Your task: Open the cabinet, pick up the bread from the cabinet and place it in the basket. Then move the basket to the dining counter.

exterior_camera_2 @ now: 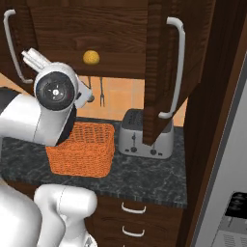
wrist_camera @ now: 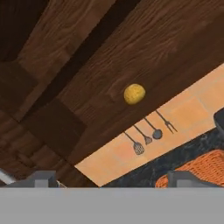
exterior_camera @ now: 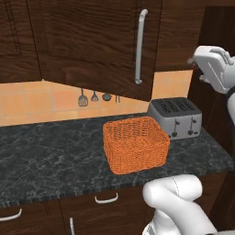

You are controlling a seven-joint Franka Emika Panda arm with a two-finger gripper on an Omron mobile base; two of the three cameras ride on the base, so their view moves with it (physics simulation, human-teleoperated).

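The dark wood cabinet [exterior_camera_2: 116,29] stands open, its right door [exterior_camera_2: 166,62] swung out toward me. On its wooden shelf lies the bread [exterior_camera_2: 91,57], a small yellow-orange lump [wrist_camera: 134,93]. My gripper [wrist_camera: 114,179] is open, its two tips wide apart with nothing between them, a short way in front of the bread and below it. The white hand [exterior_camera: 210,62] hangs high in front of the cabinet. Below the shelf, the orange wicker basket [exterior_camera: 135,144] [exterior_camera_2: 84,149] sits on the black granite worktop [exterior_camera: 50,160]. The dining counter is out of view.
A silver toaster [exterior_camera: 176,117] [exterior_camera_2: 144,137] stands just right of the basket. Kitchen utensils [exterior_camera: 94,97] hang on the orange tiled wall under the cabinet. Drawers [exterior_camera_2: 132,208] run below the worktop. A tall dark panel and a steel appliance [exterior_camera_2: 226,169] close off the right side.
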